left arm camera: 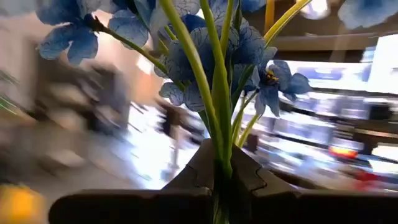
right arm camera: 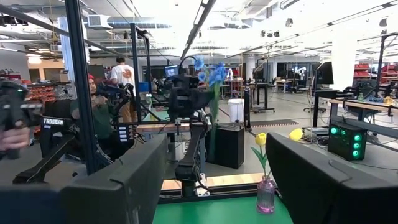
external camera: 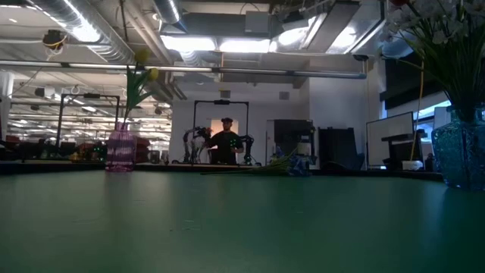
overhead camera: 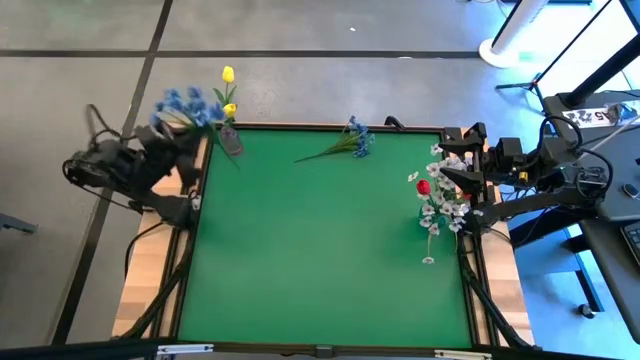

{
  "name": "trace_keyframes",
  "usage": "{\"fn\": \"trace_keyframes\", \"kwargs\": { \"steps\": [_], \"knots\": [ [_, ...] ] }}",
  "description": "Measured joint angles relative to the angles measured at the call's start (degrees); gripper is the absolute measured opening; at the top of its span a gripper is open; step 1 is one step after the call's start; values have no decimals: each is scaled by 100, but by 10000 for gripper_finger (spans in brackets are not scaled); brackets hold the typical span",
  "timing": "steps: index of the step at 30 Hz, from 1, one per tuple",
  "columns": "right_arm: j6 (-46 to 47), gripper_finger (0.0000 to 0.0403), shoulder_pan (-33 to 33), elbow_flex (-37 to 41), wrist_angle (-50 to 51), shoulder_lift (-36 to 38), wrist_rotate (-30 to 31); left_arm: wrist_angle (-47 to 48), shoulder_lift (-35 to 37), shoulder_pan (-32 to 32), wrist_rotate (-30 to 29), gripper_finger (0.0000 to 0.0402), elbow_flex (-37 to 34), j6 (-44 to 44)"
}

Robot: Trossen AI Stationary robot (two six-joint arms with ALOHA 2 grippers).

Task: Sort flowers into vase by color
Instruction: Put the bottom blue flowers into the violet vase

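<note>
- Looking down on the green table (overhead camera: 320,240), we see the left gripper (overhead camera: 172,128) off its far left corner, holding a bunch of blue flowers (overhead camera: 188,106).
- In the left wrist view we see its fingers (left arm camera: 249,177) pressed together on the green stems of that blue bunch (left arm camera: 205,56), blossoms fanning out above.
- We find a small pink vase (overhead camera: 231,139) at the far left corner of the table, just beside the held bunch, with two yellow tulips (overhead camera: 228,75) standing in it; the low view shows the same vase (external camera: 121,150) upright with its tulips (external camera: 142,57).
- A second blue bunch (overhead camera: 355,140) lies flat on the table near the far edge, about midway across, well apart from both grippers.
- The right gripper (overhead camera: 462,172) waits at the right edge of the table; the right wrist view shows its fingers (right arm camera: 121,183) spread with nothing between them.
- Just beside it we see a blue glass vase (external camera: 461,155) with white sprays (overhead camera: 440,212) and a red tulip (overhead camera: 423,187).
- In the room beyond the table, we see a person (external camera: 226,142).
</note>
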State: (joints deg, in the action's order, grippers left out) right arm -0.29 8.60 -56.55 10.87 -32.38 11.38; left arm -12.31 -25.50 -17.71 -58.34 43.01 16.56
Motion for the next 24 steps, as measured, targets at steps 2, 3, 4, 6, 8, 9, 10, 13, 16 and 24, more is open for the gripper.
{"fn": "trace_keyframes", "kwargs": {
  "steps": [2, 3, 4, 6, 8, 9, 10, 13, 16, 24],
  "knots": [
    [0, 273, 0, 0, -2, 0, 0, -1002, 72, 221, -235, 6, -121, 1358],
    [1, 273, 1, 0, -2, -2, 0, -1346, 140, 351, -264, 6, -135, 1958],
    [0, 273, 0, 0, -2, -1, -2, -1598, 218, 488, -266, 6, -138, 2410],
    [1, 273, 0, 0, -2, -2, -2, -1796, 349, 777, -204, 6, -125, 2884],
    [0, 273, 0, 0, -2, -1, -2, -1705, 381, 1073, -8, 6, -218, 2892],
    [2, 273, 0, 0, -2, -2, -2, -1671, 375, 1234, 90, 6, -316, 2850],
    [2, 273, 0, 0, -2, -2, -2, -1658, 370, 1390, 155, 6, -443, 2765],
    [2, 273, 0, 0, -2, -2, -4, -1705, 333, 1907, 240, 6, -914, 2557],
    [2, 273, 2, 0, -2, -2, -4, -1656, 278, 2555, 322, 6, -1329, 2141],
    [2, 273, 0, 0, -2, -2, -30, -1673, -442, 4565, 1346, 6, -1851, 1133]
  ]
}}
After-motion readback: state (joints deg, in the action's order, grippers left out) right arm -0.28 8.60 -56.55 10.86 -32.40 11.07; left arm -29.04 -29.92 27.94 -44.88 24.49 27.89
